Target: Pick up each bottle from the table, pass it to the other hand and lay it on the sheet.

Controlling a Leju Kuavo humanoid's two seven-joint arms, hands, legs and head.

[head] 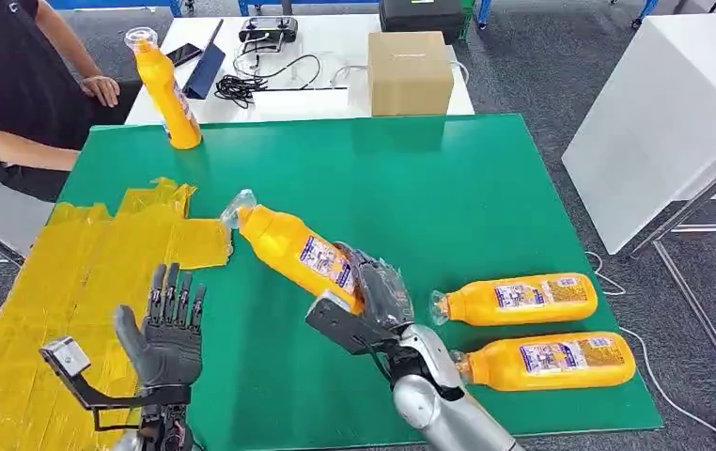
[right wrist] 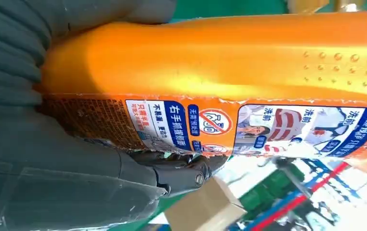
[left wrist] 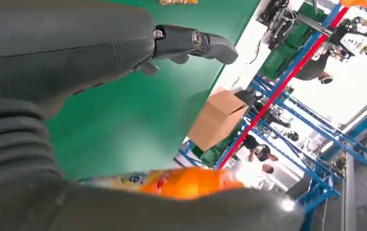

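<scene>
Above the bench (head: 486,188), my right hand (head: 378,291) grips a bottle (head: 298,249) by its base, cap tilted toward my left hand (head: 168,329), which waits released, fingers up, over the sheet (head: 72,272). I'd bring the neck squarely into that palm before letting go.

Right hand (head: 380,293) raised, fingers (right wrist: 181,171) wrapped around a load, left hand (head: 168,329) upright, fingers (head: 174,291) spread
</scene>
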